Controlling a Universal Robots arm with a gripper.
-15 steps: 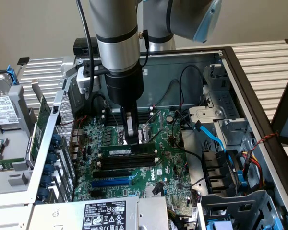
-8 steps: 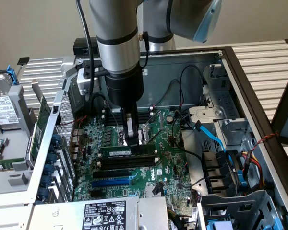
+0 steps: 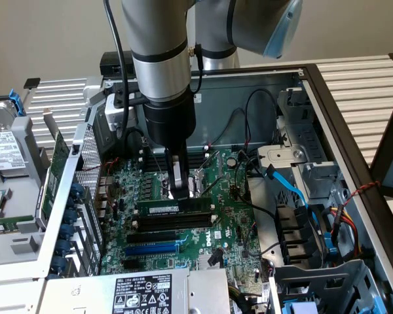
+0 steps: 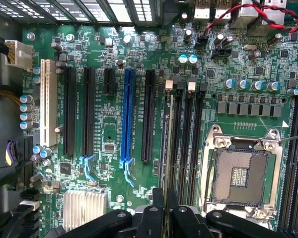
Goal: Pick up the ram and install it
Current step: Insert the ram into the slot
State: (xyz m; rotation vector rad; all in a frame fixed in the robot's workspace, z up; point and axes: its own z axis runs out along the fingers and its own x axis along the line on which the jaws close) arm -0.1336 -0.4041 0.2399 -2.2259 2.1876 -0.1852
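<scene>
Ram [image 3: 164,208] — top edge between fingers [image 3: 177,182]

A computer workshop: opened case [image 3: 249,88], bare motherboard [image 3: 213,239].

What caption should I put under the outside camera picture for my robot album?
The gripper grips the ram upright at the memory slots on the open computer's motherboard.

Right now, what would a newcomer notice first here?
The gripper reaches down into the open computer case and pinches the ram, held on edge at the black memory slots in the middle of the motherboard. In the wrist view, the bare CPU socket and the one blue slot among black ones stand out.
</scene>
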